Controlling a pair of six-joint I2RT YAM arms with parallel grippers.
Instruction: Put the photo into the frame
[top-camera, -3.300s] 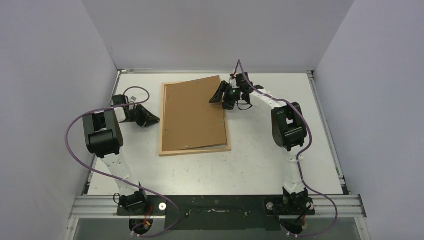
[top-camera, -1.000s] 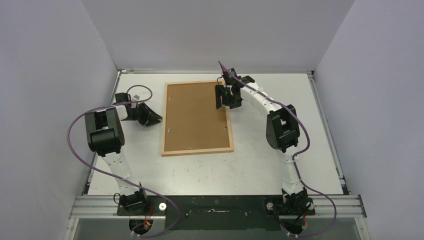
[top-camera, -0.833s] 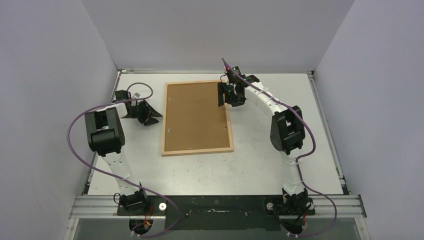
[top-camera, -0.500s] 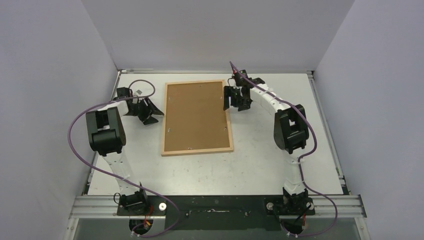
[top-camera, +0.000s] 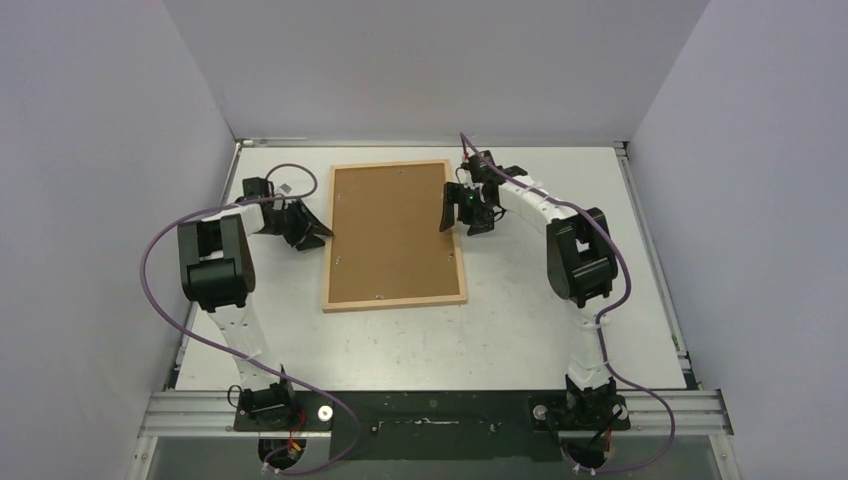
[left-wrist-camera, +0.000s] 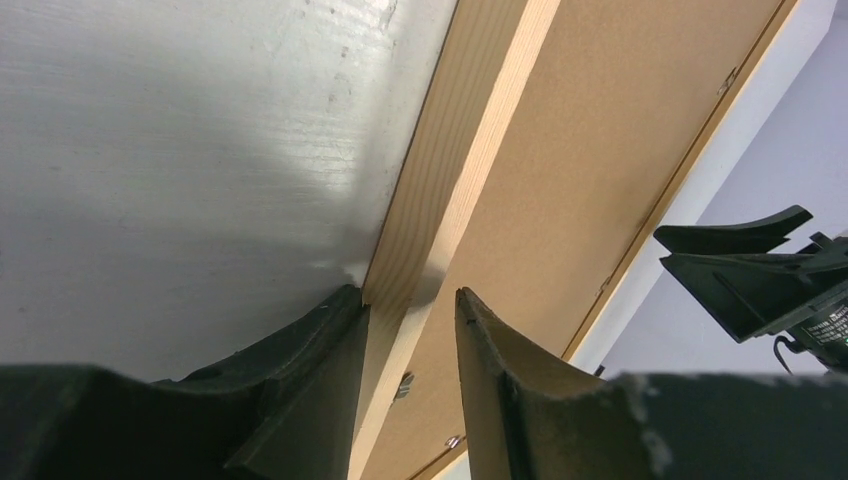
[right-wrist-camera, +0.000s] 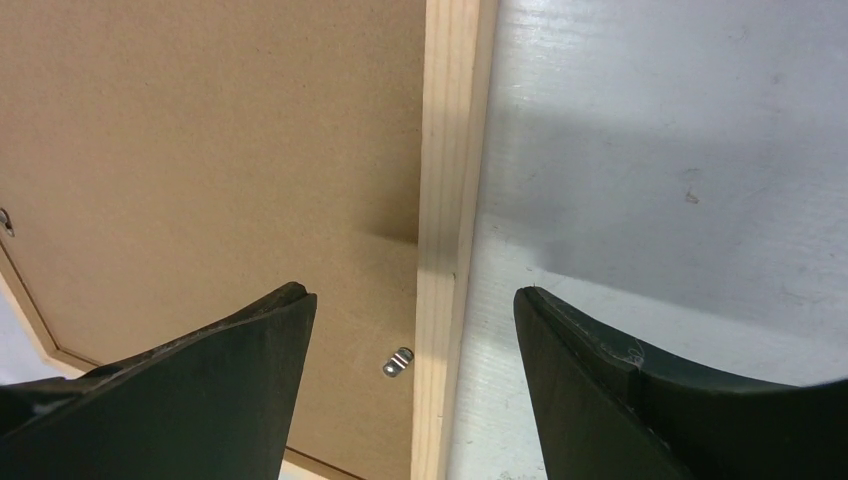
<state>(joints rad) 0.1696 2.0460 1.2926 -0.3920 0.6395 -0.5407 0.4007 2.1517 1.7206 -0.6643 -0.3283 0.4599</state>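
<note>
The light-wood frame (top-camera: 395, 303) lies face down mid-table, and the brown backing board (top-camera: 393, 232) sits flat inside its rails. The photo is hidden. My left gripper (top-camera: 318, 228) is at the frame's left rail (left-wrist-camera: 470, 130). Its jaws stand partly open astride the rail, one fingertip (left-wrist-camera: 340, 310) touching the outer edge and the other over the backing (left-wrist-camera: 620, 120). My right gripper (top-camera: 452, 212) is wide open and empty above the right rail (right-wrist-camera: 450, 150), one finger over the backing (right-wrist-camera: 220, 150) and one over the table.
Small metal retaining tabs (right-wrist-camera: 397, 361) sit along the backing's edge. White walls close in the table on the left, back and right. The right gripper's fingers (left-wrist-camera: 750, 270) also show across the frame in the left wrist view.
The backing board, earlier askew over the frame, now lies square inside it. My right gripper has let go and drawn back to the right rail. My left gripper is still at the left rail.
</note>
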